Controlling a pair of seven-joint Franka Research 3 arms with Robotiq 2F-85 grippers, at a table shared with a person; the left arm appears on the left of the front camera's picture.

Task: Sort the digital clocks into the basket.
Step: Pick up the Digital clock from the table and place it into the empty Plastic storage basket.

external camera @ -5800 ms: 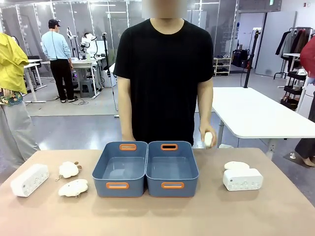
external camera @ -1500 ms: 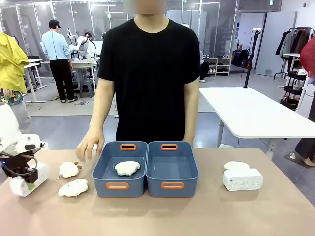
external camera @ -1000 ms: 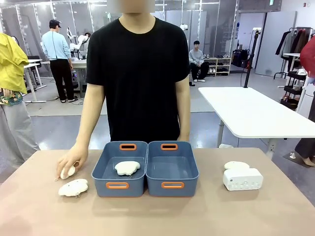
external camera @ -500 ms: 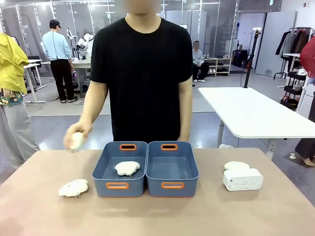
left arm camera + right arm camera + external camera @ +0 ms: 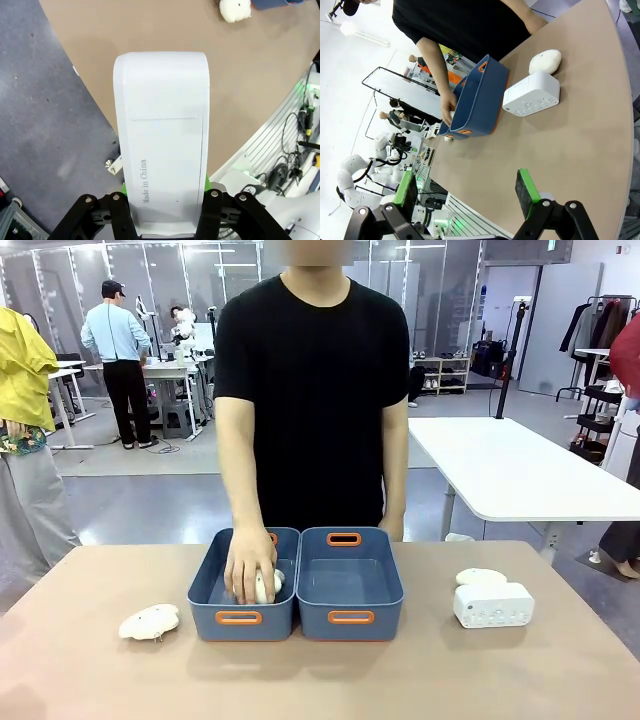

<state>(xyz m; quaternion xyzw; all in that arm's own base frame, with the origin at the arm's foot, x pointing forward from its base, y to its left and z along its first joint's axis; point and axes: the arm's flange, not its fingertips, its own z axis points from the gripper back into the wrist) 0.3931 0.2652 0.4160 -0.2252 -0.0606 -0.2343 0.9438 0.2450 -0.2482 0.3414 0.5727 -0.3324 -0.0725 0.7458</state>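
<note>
left wrist view: your left gripper (image 5: 165, 186) was clamped across the narrow sides of one clock (image 5: 160, 130), held over the table (image 5: 150, 30) edge. its smooth hard shell looked light but slippery. the right-hand basket (image 5: 393, 575) held nothing. the other clock (image 5: 493, 604) sat right of it; take it likewise, your right gripper (image 5: 468, 190) was wide open.

The left claw (image 5: 165, 186) grips a white digital clock (image 5: 160, 125) by one end, above the counter (image 5: 150, 30); the right claw (image 5: 466, 189) hangs with jaws spread wide.
</note>
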